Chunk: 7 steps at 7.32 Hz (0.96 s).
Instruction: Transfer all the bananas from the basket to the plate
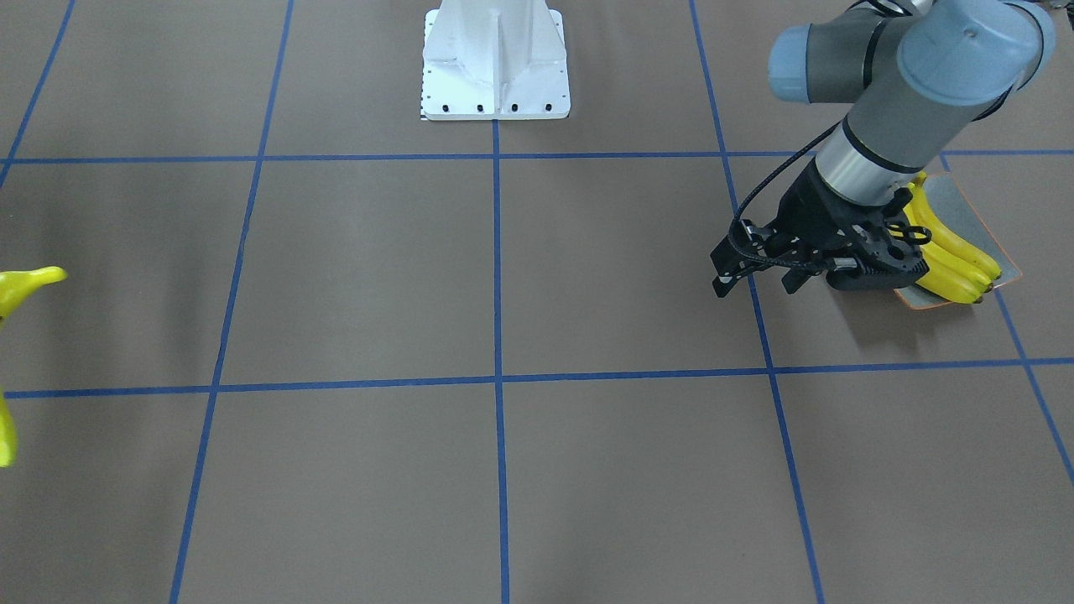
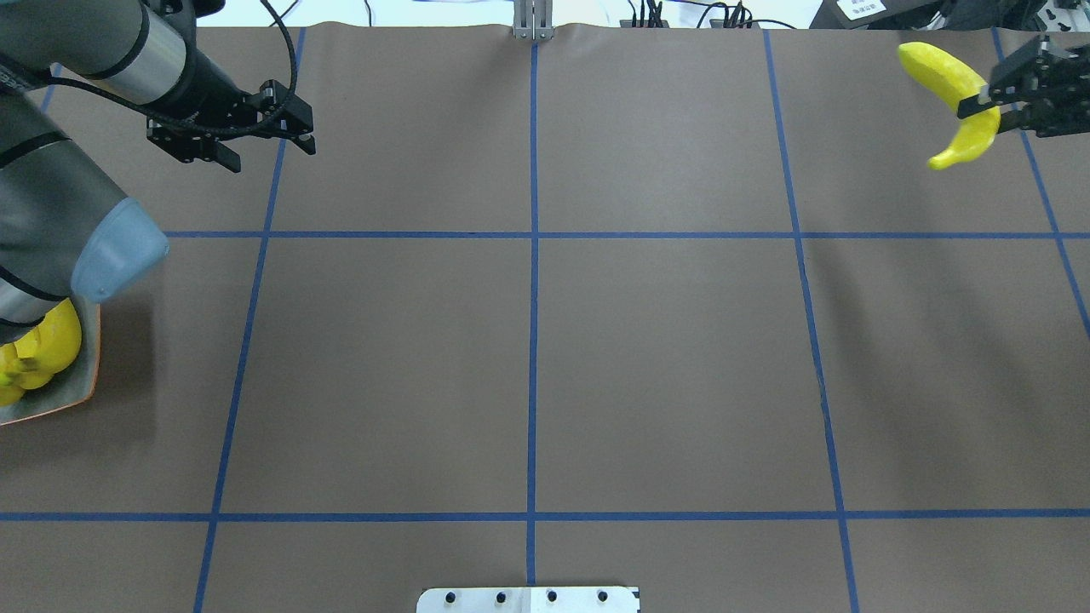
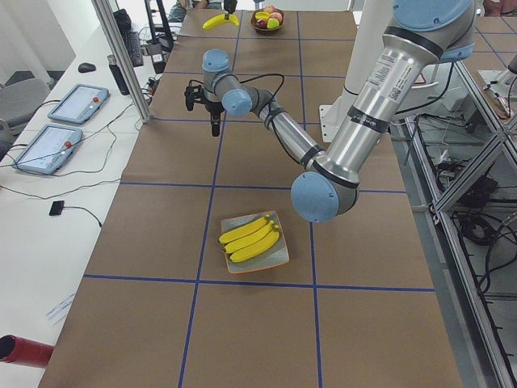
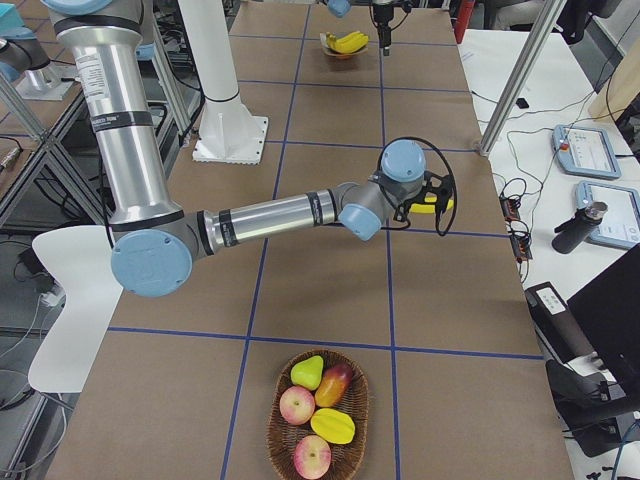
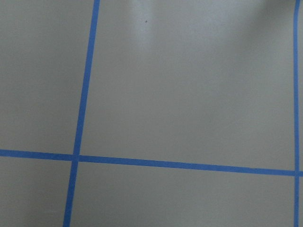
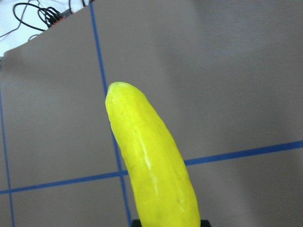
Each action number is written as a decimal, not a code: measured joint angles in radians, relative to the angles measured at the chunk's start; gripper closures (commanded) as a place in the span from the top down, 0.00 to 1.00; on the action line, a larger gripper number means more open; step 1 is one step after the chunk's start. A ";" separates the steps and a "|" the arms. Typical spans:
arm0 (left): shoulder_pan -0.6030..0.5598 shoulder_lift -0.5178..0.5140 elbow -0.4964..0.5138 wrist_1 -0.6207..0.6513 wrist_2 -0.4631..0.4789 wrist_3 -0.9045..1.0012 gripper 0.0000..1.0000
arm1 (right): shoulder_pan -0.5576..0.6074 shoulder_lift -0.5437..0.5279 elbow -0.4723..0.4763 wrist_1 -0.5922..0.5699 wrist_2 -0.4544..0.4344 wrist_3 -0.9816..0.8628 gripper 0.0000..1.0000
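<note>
R gripper [image 2: 981,102] clamped on one banana [image 2: 947,75] approx mid-length. It's held off the table [image 2: 664,358], far R area in overhead view; banana curved, one end up-left, other hanging down. R wrist cam: banana [image 6: 151,165] fills lower centre, tip pointing away, blue tape lines [image 6: 236,153] on brown surface beneath. L gripper [image 2: 266,153] fingers spread, nothing between them, hovering over table by a tape line, far L area. L wrist cam shows only brown surface + a tape crossing. Plate [image 3: 279,259] sits on table at L end, well apart from R gripper. 3 bananas [image 3: 250,240] lie on it side by side, roughly parallel. In overhead view L arm's elbow overhangs plate and hides most of it. Basket [image 4: 273,425] at table's R end, well apart from R gripper; holds a green pear [image 4: 308,372], reddish apples [image 4: 297,405] + other fruit.
</note>
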 measured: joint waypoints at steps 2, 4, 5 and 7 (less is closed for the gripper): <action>0.010 -0.042 0.061 -0.149 -0.001 -0.164 1.00 | -0.209 0.112 0.060 0.072 -0.220 0.331 0.00; 0.039 -0.079 0.129 -0.339 0.000 -0.335 1.00 | -0.392 0.148 0.112 0.183 -0.409 0.532 0.00; 0.053 -0.096 0.148 -0.416 0.001 -0.406 1.00 | -0.460 0.160 0.117 0.256 -0.472 0.593 0.00; 0.079 -0.117 0.158 -0.541 0.003 -0.514 1.00 | -0.571 0.183 0.113 0.406 -0.584 0.693 0.00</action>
